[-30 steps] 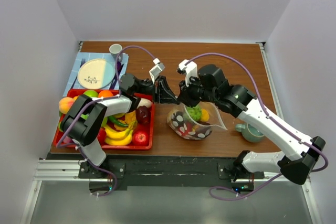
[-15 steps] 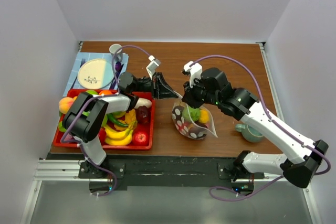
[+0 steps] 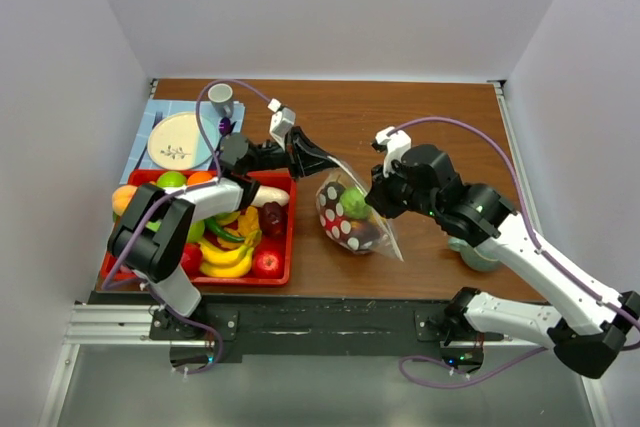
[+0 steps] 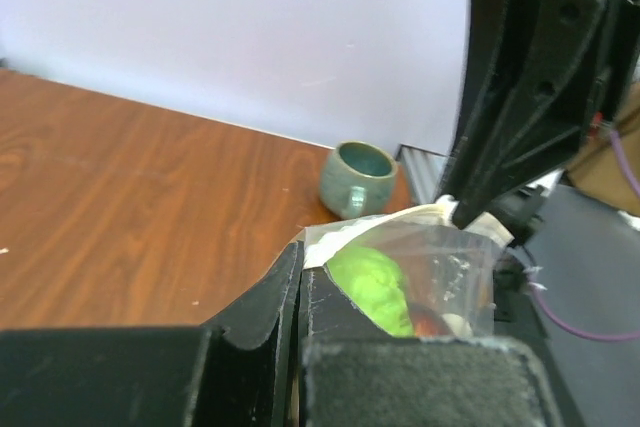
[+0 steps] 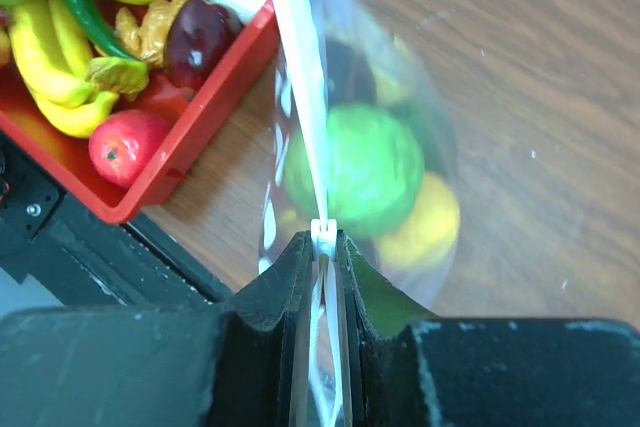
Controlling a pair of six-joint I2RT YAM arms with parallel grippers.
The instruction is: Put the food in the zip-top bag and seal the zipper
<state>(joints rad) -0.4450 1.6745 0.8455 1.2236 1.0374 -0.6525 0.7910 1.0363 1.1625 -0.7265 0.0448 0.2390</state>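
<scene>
Green mug (image 4: 360,177), white plate (image 3: 180,140), red tray (image 5: 200,127) share the table (image 3: 420,117).

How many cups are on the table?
2: a pale cup at the back left beside the plate, and a green mug on the right, partly under the right arm.

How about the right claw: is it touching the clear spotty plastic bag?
Touching. Right wrist view: the right gripper pinches the clear polka-dot plastic bag's zipper edge.

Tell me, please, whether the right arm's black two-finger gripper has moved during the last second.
Yes. The right gripper, pinching the pale zipper strip, has shifted right, away from the red plastic tray and towards the green ceramic mug.
</scene>
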